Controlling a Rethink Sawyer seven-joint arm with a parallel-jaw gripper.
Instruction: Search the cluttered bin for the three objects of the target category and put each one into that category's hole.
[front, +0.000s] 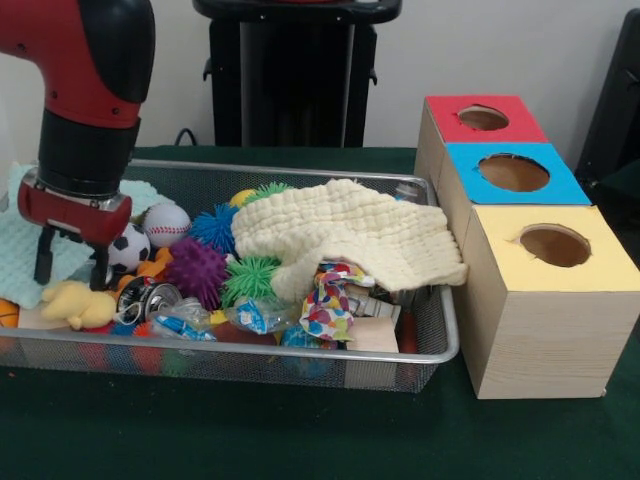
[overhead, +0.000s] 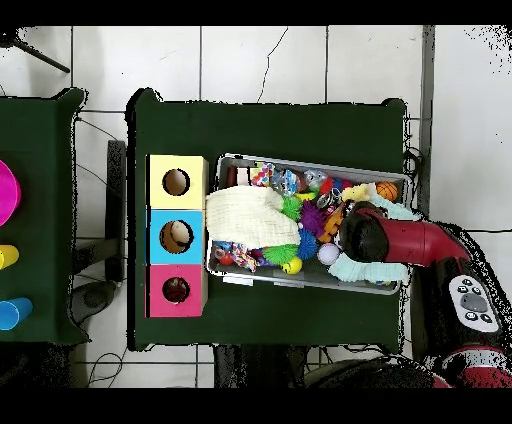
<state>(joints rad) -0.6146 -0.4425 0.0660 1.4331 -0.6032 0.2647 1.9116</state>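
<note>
The wire mesh bin (front: 250, 357) is full of clutter; it also shows in the overhead view (overhead: 310, 161). My gripper (front: 72, 272) hangs over the bin's left end in the front view, fingers (front: 44, 258) apart, with nothing between them. A yellow plush animal (front: 78, 304) lies just below the fingertips. An orange plush (front: 153, 267) pokes out beside it, partly hidden. The striped plush is hidden. The red-topped hole (front: 483, 118) is in the farthest box on the right, and it shows in the overhead view (overhead: 176, 290). In the overhead view the arm (overhead: 385, 238) covers the gripper.
A cream cloth (front: 350, 235) covers the bin's middle and right. Spiky balls (front: 196, 272), a baseball (front: 166, 224) and a soccer ball (front: 130, 246) crowd near the gripper. A pale green cloth (front: 18, 255) lies at the far left. The blue-topped hole (front: 513, 172) and yellow-topped hole (front: 554, 245) are nearer.
</note>
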